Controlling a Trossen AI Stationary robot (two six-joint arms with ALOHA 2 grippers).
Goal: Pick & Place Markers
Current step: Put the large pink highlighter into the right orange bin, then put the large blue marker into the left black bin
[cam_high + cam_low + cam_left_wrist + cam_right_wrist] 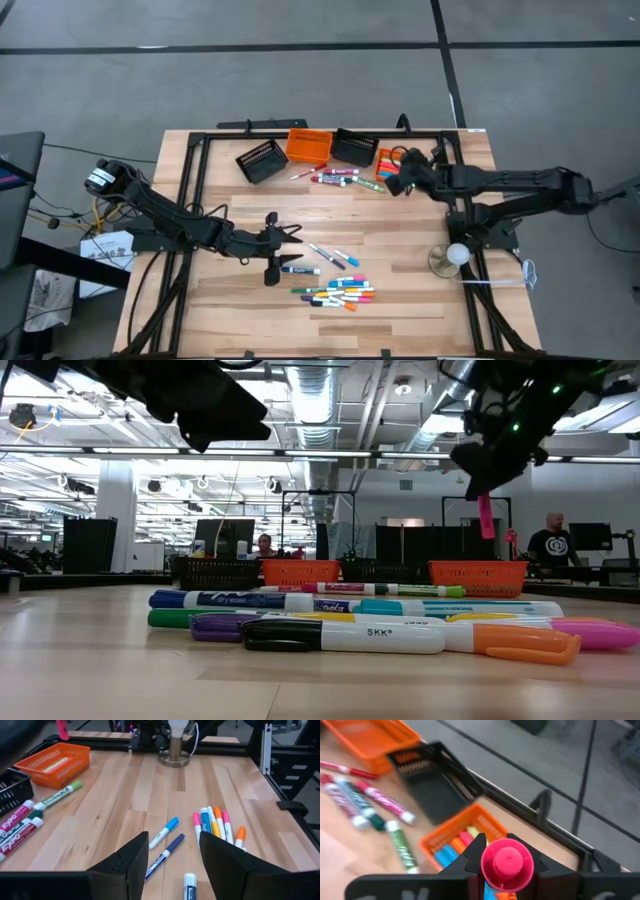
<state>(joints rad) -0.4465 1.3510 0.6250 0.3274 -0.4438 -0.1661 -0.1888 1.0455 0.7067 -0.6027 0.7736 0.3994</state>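
Wooden bench (pixel 400 310) carries capped markers (pixel 338 292) in mixed colours. Right gripper (pixel 506 870) fingers clamp a pink marker (pixel 507 863) above an orange bin (pixel 457 840). Left gripper (pixel 172 862) fingers stand apart over a blue-capped marker (pixel 163 833).

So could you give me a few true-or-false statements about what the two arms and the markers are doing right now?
1. The right gripper holds a pink marker. True.
2. The left gripper grips a blue marker. False: its fingers are open and empty.
3. The small orange bin beneath the right gripper has markers in it. True.
4. All the markers are already in bins. False: many markers lie on the table.
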